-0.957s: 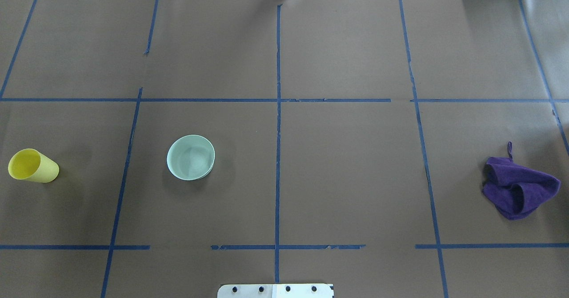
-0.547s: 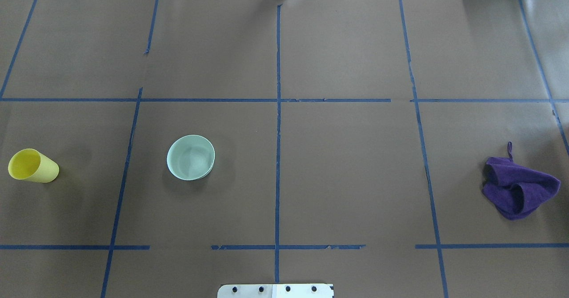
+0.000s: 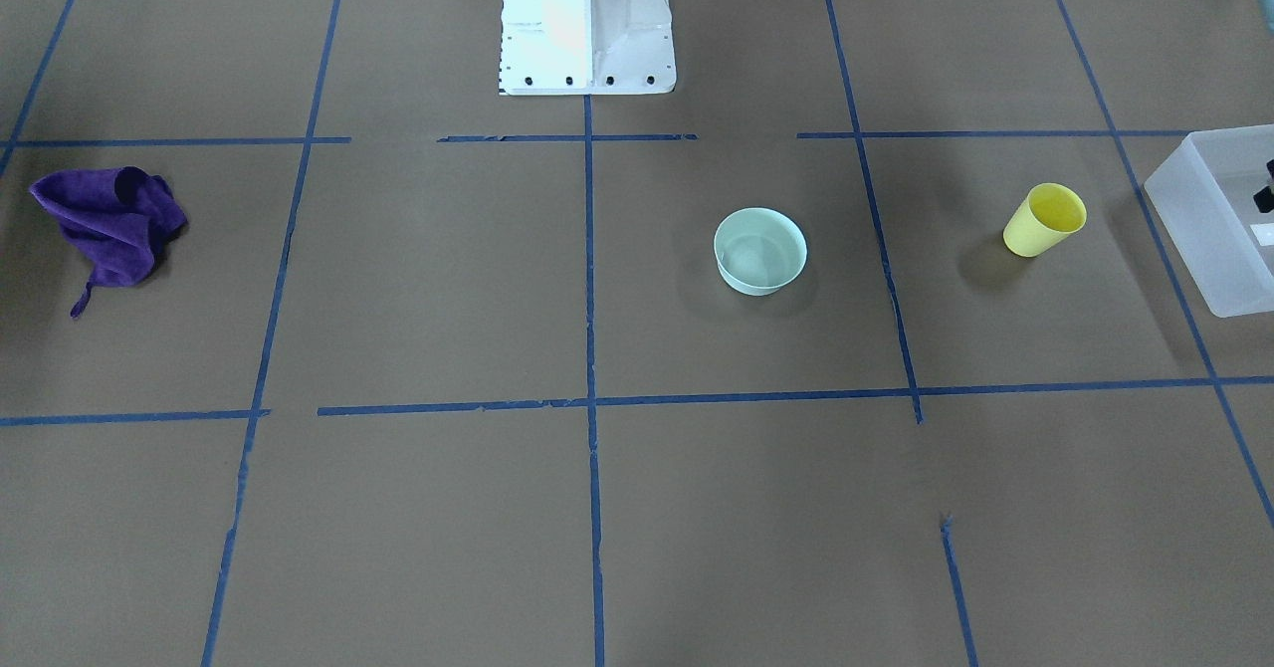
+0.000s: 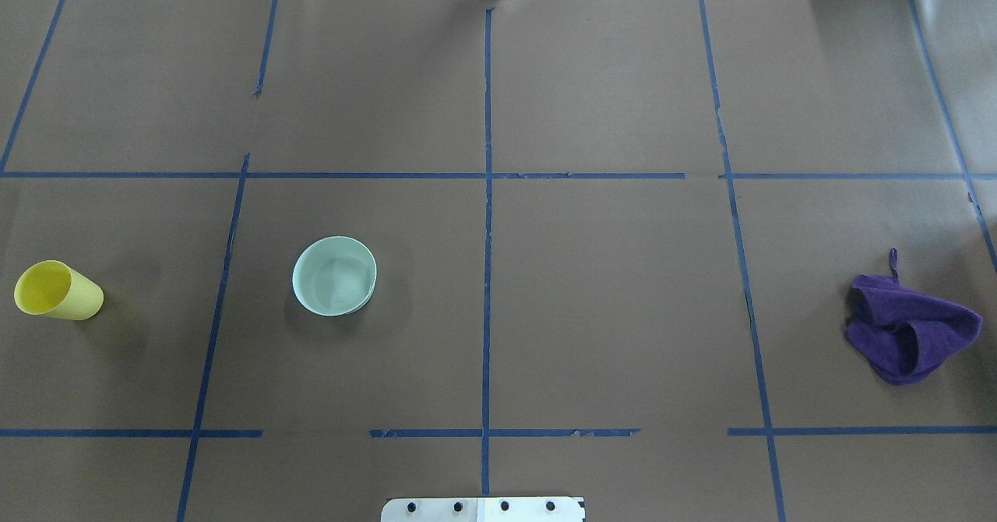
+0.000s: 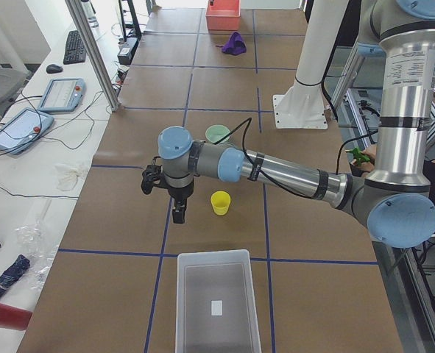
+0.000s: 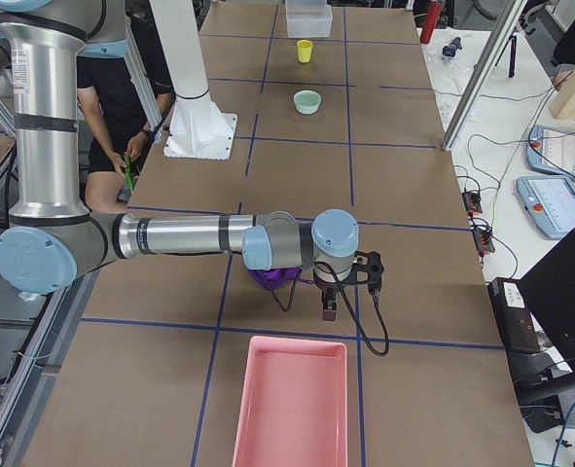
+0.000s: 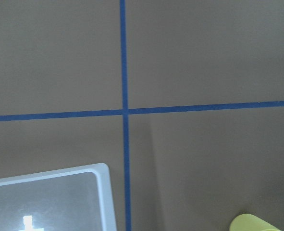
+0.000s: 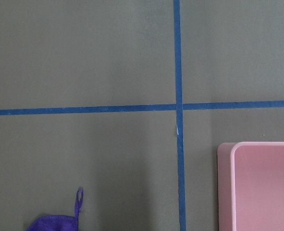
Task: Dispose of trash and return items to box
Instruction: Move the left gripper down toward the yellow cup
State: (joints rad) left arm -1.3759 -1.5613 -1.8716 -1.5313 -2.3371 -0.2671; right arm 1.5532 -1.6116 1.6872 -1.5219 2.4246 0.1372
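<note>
The yellow cup (image 4: 58, 290) stands upright at the table's left end; it also shows in the front view (image 3: 1043, 219) and in the left side view (image 5: 220, 202). The translucent box (image 5: 212, 254) sits beyond the cup at that end, partly in the front view (image 3: 1194, 239) and in the left wrist view (image 7: 105, 192). My left gripper (image 5: 179, 213) hangs above the table beside the cup, apart from it; it is open. My right gripper (image 6: 328, 311) hangs beside the purple cloth (image 4: 907, 335); it is open too.
A pale green bowl (image 4: 334, 276) stands right of the cup. A pink tray (image 6: 292, 409) lies at the right end past the cloth, and shows in the right wrist view (image 8: 223, 192). The robot's white base (image 3: 587, 20) stands at the near middle edge.
</note>
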